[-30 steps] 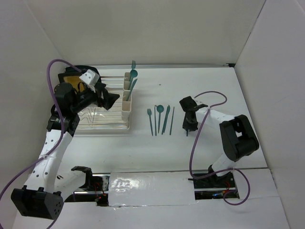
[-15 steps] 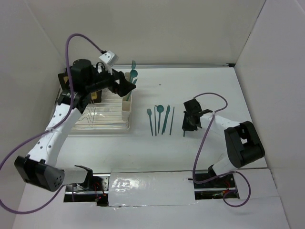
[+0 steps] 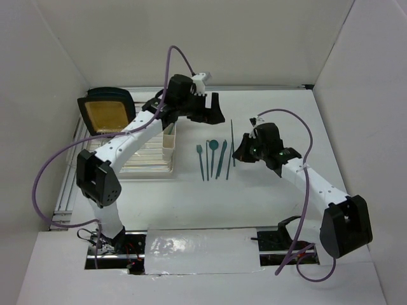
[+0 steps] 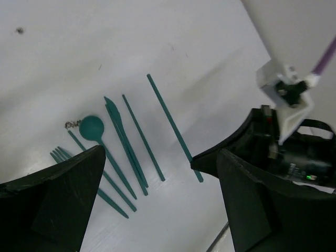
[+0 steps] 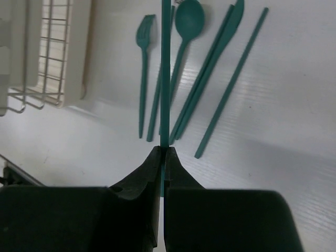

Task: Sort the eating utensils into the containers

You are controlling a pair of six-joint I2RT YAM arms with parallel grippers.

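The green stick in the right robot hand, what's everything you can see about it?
The teal stick is thin, straight and plain, no bowl or prongs, and looks like smooth plastic. The right fingers are pinched shut on one end, so it points straight out from them. In the wrist view it crosses in front of other utensils lying on the white table.

White table point(image 3: 286, 108) under the right gripper point(image 5: 161, 153); plain white walls point(image 3: 191, 38) beyond and right of it; glossy strip point(image 3: 203, 244) behind; even bright light.
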